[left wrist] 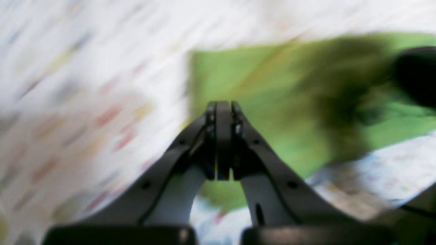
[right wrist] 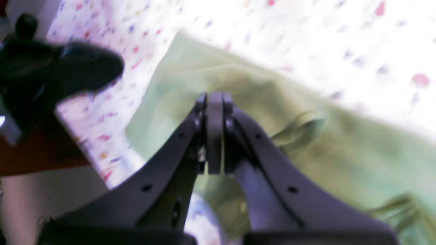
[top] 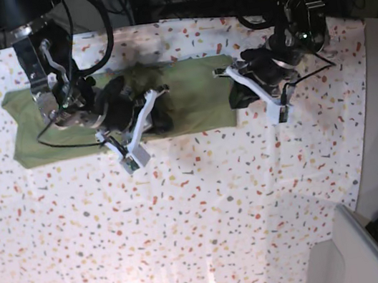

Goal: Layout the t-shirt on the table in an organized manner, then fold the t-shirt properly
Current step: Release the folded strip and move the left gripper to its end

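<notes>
Both grippers, left gripper [left wrist: 223,112] & right gripper [right wrist: 215,102], pressed together, holding nothing. T-shirt [top: 197,104] on counter [top: 209,218]: soft, light, floppy, prob. best pinched at corners/hem.

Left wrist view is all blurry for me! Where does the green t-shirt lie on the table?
Observer: The t-shirt lies as a long flat strip near the far edge of the table.
Operator: Is it holding the shirt?
Observer: No, the left pincer is shut and empty.
Operator: And the other one?
Observer: The right pincer is shut too, above the shirt, gripping nothing.
</notes>
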`<act>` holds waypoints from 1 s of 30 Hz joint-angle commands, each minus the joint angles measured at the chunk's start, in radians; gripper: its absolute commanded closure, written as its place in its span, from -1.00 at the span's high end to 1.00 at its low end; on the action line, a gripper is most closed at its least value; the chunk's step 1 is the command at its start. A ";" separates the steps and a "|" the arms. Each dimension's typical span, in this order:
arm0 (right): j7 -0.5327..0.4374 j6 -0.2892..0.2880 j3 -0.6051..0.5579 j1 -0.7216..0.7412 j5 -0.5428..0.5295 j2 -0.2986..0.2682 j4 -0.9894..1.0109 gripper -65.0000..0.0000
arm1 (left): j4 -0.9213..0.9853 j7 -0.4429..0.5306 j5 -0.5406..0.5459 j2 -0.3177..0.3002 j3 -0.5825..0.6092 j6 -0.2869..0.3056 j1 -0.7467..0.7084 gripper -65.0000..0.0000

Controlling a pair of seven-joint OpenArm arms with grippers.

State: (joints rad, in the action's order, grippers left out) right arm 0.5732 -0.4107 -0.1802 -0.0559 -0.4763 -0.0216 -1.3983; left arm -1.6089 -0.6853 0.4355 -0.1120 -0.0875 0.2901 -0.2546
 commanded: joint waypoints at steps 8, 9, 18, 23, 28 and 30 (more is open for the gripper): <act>-0.072 -0.007 0.083 0.123 -0.017 -0.008 0.293 -1.00 | 0.052 0.006 0.000 -0.019 0.009 -0.005 0.002 -1.00; -0.080 -0.007 0.097 0.123 -0.017 -0.008 0.305 -1.00 | 0.051 0.006 0.000 -0.019 0.007 -0.005 0.001 -1.00; -0.031 -0.007 0.179 -0.005 -0.019 -0.008 -0.103 -1.00 | 0.029 0.006 0.001 0.002 0.065 -0.007 0.033 -1.00; -0.012 -0.007 0.431 -0.081 -0.019 -0.005 -0.237 -1.00 | 0.071 0.005 0.001 0.021 0.211 -0.010 0.094 -1.00; 0.181 -0.012 0.729 -0.077 -0.020 -0.002 -0.233 -0.61 | 0.157 0.005 -0.004 0.015 0.299 -0.010 0.119 -1.00; 0.236 -0.015 0.819 -0.071 -0.035 -0.002 -0.232 -0.15 | 0.200 0.006 -0.066 0.002 0.315 -0.010 0.131 -1.00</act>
State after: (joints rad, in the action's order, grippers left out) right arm 0.8303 -0.4179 0.6395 -0.1387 -0.4877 -0.0135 -1.6135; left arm -1.3903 -0.6903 0.3519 -0.1089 0.2264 0.2771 -0.1421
